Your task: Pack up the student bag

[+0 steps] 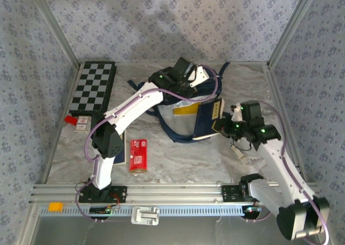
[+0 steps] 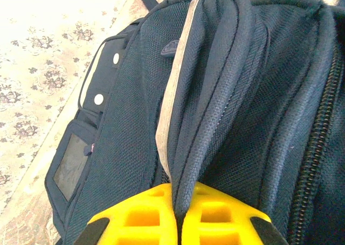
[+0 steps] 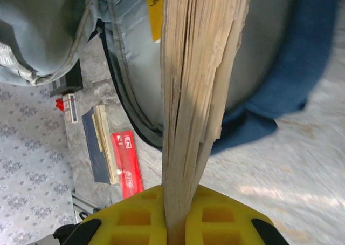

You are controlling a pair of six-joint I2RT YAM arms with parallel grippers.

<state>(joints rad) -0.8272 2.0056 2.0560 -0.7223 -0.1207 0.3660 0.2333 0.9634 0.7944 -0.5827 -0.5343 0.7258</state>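
Left jaws clamp a fold of the student bag [image 2: 129, 121] at its 12 o'clock; right jaws pinch a book [image 3: 194, 83] at its 3 o'clock.

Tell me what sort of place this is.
Likely a robot test cell in a lab, not a classroom: patterned cloth walls, an aluminium frame rail in front, and a checkerboard, probably for camera calibration.

- bag [image 1: 202, 123] — mid-table, towards the back.
- chessboard [image 1: 94, 86] — back left corner.
- box [image 1: 137, 155] — before the bag, leftwards.
- book [image 3: 188, 94] — at the bag's right edge.
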